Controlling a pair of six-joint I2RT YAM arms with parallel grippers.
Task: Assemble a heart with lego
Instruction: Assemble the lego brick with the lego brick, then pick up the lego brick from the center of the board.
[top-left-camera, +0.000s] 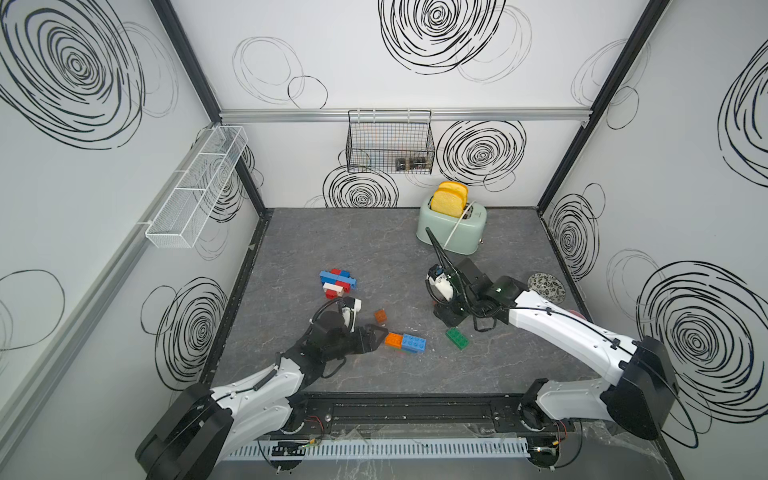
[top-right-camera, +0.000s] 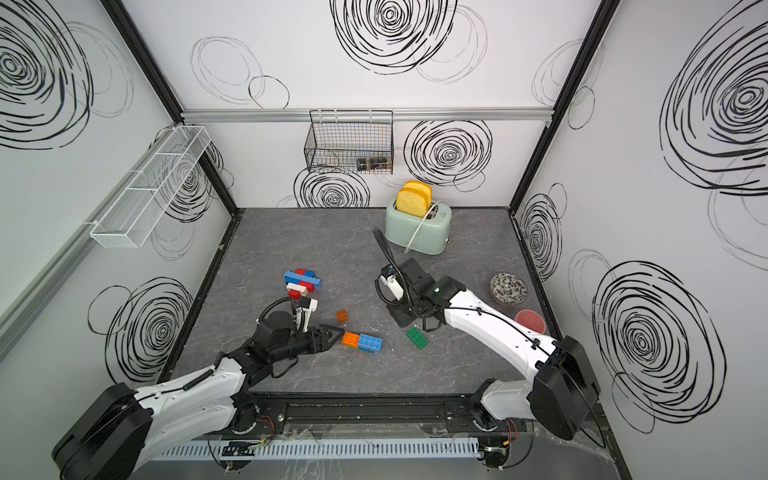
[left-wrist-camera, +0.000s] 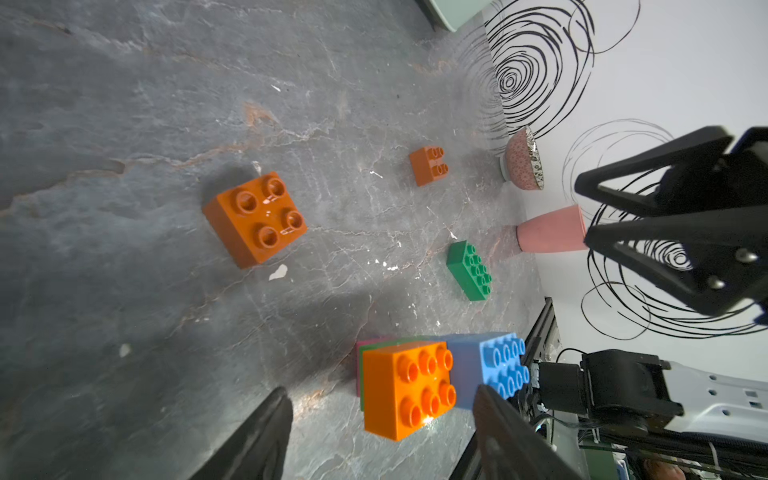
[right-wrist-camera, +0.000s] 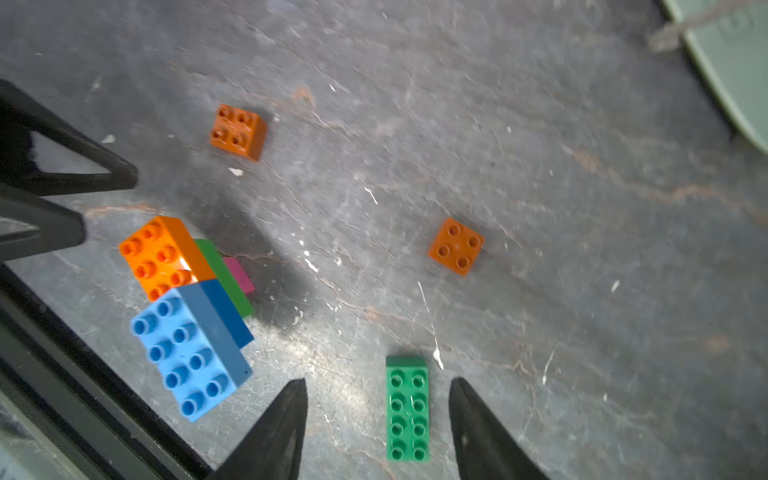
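Observation:
The lego lies in groups on the grey table. A blue, red and white cluster sits at the centre left. An orange brick and a light blue brick top a stack over green and pink layers. My left gripper is open, its fingertips either side of the orange brick's near end without touching it; it appears in both top views. My right gripper hangs open above a green oblong brick, with gaps on both sides. Two small brown-orange bricks lie loose.
A mint toaster holding toast stands at the back. A patterned bowl and a pink cup sit by the right wall. A black wire basket and a white one hang on the walls.

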